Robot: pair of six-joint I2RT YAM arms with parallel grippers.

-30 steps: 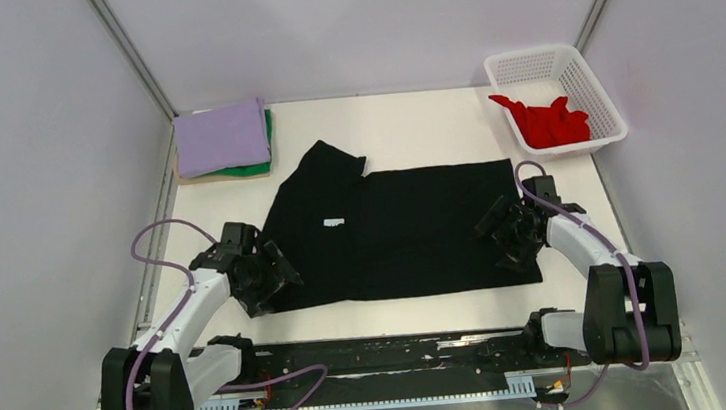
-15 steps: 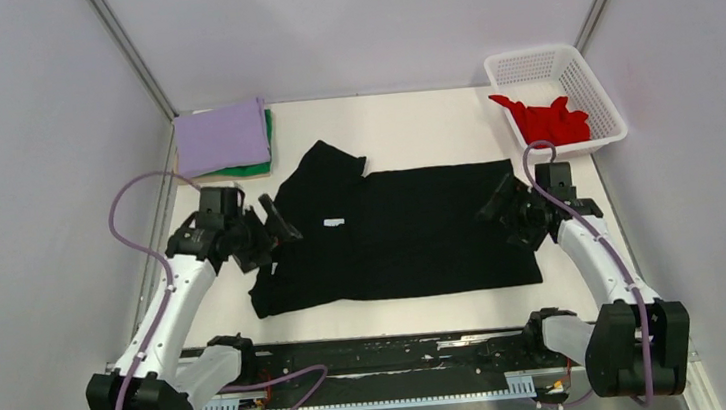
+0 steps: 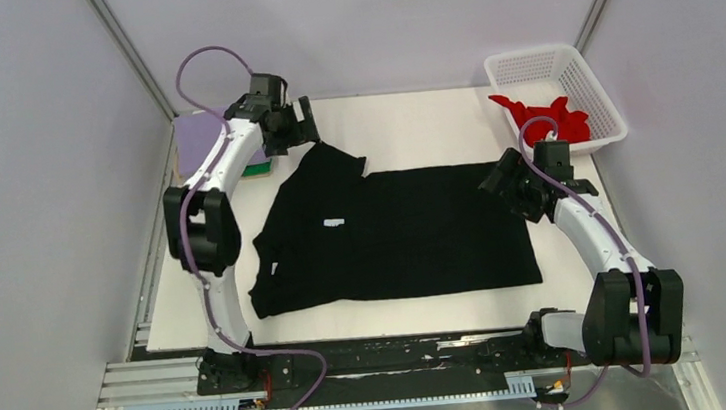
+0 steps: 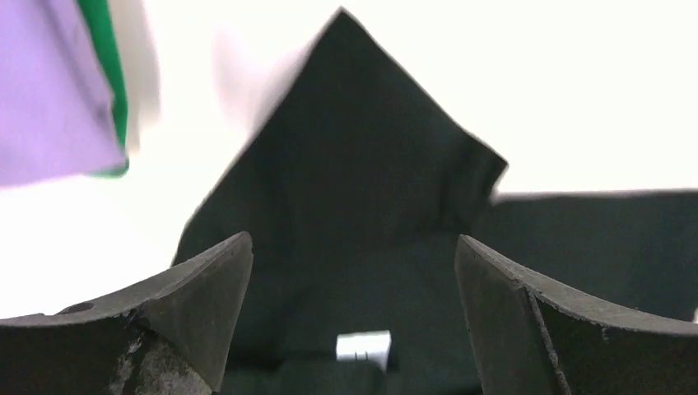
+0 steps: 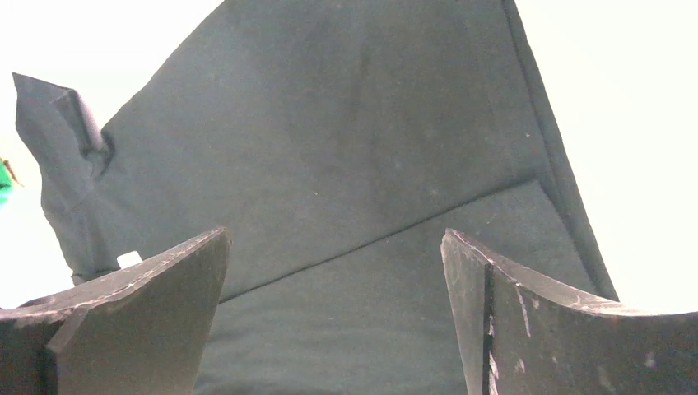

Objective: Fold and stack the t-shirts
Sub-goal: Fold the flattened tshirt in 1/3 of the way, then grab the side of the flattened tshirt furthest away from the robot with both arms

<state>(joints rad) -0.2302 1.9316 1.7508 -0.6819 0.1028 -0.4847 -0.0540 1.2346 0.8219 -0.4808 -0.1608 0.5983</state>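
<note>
Shirt: black t-shirt (image 3: 412,235) flat, folded lengthwise, sleeve (image 3: 330,165) jutting far-left, white neck label (image 3: 333,224) up.
Left gripper (image 4: 352,240): jaws wide, empty.
Right gripper (image 5: 333,236): jaws wide, empty.

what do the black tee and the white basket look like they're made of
Black tee: soft matte cloth, likely a cotton knit; it lies limp with fold creases and a floppy sleeve.
Basket: rigid white plastic, it seems; thin moulded lattice walls holding their shape.
</note>
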